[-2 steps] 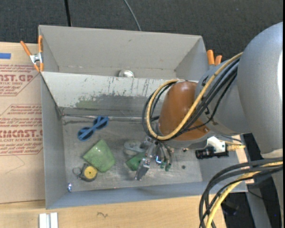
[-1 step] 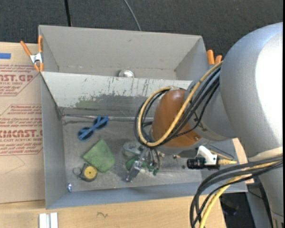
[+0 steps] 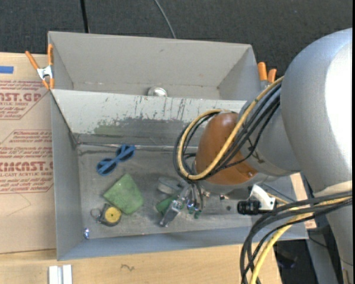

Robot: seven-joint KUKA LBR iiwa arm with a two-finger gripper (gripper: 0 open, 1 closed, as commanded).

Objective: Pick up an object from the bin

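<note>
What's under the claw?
A small green piece and a grey scrap lie just left of the claw on the bin floor. The floor right under it is hidden by the arm's orange cover.

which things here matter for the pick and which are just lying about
In play: gripper; small dark green piece and flat grey scrap right beside it; grey metal bin.
Lying about, to the left: blue looped plastic piece; pale green soft square; yellow round disc with dark centre.

Grey metal bin (image 3: 65, 158), blue looped piece (image 3: 115, 159) (by the back wall), green pad (image 3: 124, 194), yellow disc (image 3: 111, 216)
</note>
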